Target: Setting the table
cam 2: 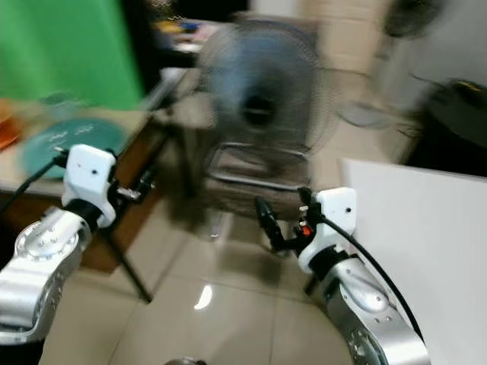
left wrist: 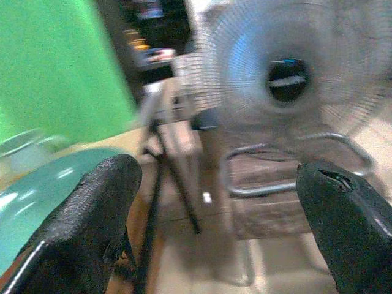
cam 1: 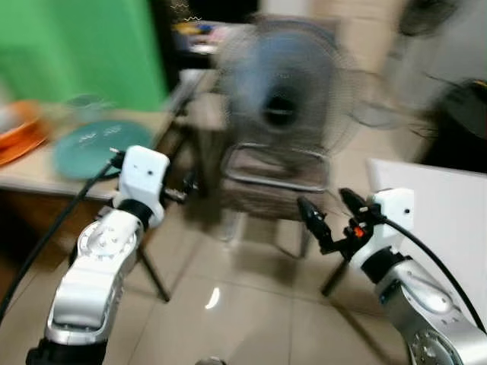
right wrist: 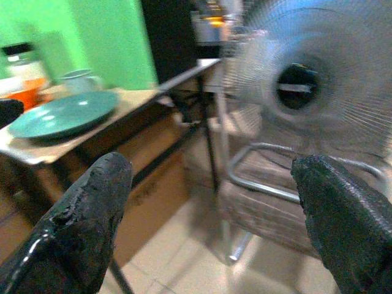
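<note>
View: I see heavy blur across both head frames, so fine detail is lost.
Left end effector (left wrist: 214, 226): fingers spread wide apart and holding nothing; in my head view the left arm rises from the lower left of the frame, and its white wrist sits level with the bench edge.
Right end effector (cam 1: 331, 213): released as well, fingers parted, empty, raised at the lower right of the frame and pointing toward the fan.
Bench (cam 1: 34, 173): at the left edge of the frame, in front of a green wall (cam 1: 84, 46).
Teal plate (cam 1: 95, 144): lying flat on the bench at left centre of the frame, untouched by either end effector.
Orange dish (cam 1: 17, 133): on the bench at the far left edge, beside the plate.
Fan (cam 1: 285, 91): a large floor fan, upper centre of the frame, standing on a chair.
White surface (cam 1: 441, 213): right edge of the frame, next to the right arm.
</note>
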Controlling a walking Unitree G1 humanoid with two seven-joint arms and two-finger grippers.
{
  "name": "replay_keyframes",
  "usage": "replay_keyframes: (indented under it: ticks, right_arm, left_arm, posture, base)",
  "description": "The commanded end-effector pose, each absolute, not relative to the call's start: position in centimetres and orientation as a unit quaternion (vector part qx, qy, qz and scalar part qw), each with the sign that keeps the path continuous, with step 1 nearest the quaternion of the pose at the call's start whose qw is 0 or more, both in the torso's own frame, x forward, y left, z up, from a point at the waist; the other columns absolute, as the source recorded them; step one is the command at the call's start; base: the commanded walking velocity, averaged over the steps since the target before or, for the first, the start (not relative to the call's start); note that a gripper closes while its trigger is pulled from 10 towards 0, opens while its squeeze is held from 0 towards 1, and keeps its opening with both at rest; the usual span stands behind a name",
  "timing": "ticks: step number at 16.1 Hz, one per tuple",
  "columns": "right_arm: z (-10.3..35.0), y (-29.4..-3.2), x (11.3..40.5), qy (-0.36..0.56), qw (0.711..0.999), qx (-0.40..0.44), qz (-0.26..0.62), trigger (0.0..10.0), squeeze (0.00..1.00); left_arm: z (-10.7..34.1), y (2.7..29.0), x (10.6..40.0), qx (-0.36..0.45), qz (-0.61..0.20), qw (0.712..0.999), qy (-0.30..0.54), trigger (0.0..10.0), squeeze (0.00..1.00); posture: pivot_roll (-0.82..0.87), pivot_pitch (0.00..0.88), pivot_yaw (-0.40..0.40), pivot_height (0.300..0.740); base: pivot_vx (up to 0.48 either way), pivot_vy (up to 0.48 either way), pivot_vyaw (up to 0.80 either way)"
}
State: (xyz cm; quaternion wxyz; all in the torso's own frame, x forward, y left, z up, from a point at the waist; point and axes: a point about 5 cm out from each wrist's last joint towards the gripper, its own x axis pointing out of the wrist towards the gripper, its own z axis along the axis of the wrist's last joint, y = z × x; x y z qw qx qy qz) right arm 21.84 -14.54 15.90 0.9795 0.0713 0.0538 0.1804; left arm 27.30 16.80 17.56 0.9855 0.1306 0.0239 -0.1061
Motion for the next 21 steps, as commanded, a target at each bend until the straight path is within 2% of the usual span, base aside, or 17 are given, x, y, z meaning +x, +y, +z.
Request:
replay_keyframes:
  ticks: [1, 18, 19, 21]
  right_arm:
    - [16.3, -15.4, 22.1, 0.044, 0.982, 0.072, 0.167, 10.0, 1.00]
    - [16.2, -15.5, 22.2, 0.045, 0.982, 0.072, 0.167, 10.0, 1.00]
    - [15.6, -14.5, 22.6, 0.048, 0.979, 0.086, 0.176, 10.0, 0.00]
    - [15.5, -14.3, 22.7, 0.049, 0.979, 0.087, 0.175, 10.0, 0.00]
  left_arm:
    - [18.3, 15.9, 27.2, 0.122, -0.120, 0.985, 0.005, 10.0, 0.00]
    - [18.4, 15.9, 27.1, 0.122, -0.120, 0.985, 0.004, 10.0, 0.00]
    - [18.6, 16.8, 26.2, 0.118, -0.123, 0.985, 0.001, 10.0, 0.00]
    - [18.7, 16.9, 26.1, 0.117, -0.124, 0.985, 0.000, 10.0, 0.00]
  posture:
    - [0.08, 0.000, -0.019, 0.740]
    - [0.09, 0.000, -0.024, 0.740]
    - [0.11, 0.000, -0.018, 0.740]
    - [0.11, 0.000, -0.019, 0.740]
  base:
    - [0.000, 0.000, 0.80]
    - [0.000, 0.000, 0.80]
    - [0.371, 0.000, 0.00]
    - [0.396, 0.000, 0.00]
